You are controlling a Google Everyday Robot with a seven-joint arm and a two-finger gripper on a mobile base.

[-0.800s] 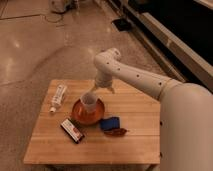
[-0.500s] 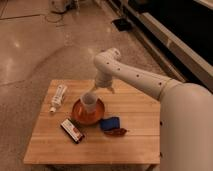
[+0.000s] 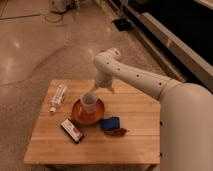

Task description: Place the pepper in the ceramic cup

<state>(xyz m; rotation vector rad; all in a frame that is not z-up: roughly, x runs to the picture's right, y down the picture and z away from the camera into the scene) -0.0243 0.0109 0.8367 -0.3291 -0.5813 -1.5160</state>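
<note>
- The black-and-red flat box (image 3: 72,130) lies nearest, toward the front left of the wooden table (image 3: 135,150), and plays no part in the job.
- The pepper (image 3: 116,132) lies flat on the table toward the front, right of the box. It is in nothing's grasp and is outside the cup.
- The blue block (image 3: 110,123) sits just behind the pepper, touching it or nearly so.
- The ceramic cup (image 3: 88,102) stands upright in the orange-brown dish (image 3: 80,118), behind and left of the block. I cannot see anything inside it.
- A white bottle (image 3: 58,96) lies on its side at the table's left edge.
- The gripper (image 3: 103,88) hangs from the bent arm just behind and right of the cup's rim, above the table. It is open, and nothing shows in it.
- My judgement is that the pick has not been made, so the step in hand is reaching for the pepper.
- The next move calls for bringing the gripper forward over the block and down onto the pepper. The close block leaves little room on that side, so the approach should come from the pepper's free front side or along its length.
</note>
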